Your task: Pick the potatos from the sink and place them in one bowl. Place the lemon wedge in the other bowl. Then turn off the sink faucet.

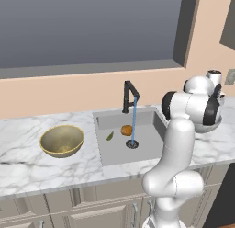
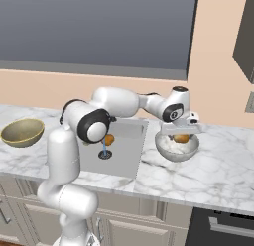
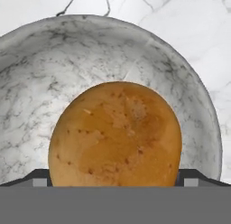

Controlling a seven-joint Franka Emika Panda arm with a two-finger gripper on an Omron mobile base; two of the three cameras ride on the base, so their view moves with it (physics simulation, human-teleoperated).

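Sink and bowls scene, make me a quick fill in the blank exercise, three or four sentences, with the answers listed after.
1. The faucet is running: a blue stream falls onto the ____ of the sink.
2. One potato sits in the ____ bowl, under the gripper.
3. The gold bowl holds ____.
4. Beside the second potato in the sink lies the green ____.

Missing words: drain; silvery grey; nothing; lemon wedge
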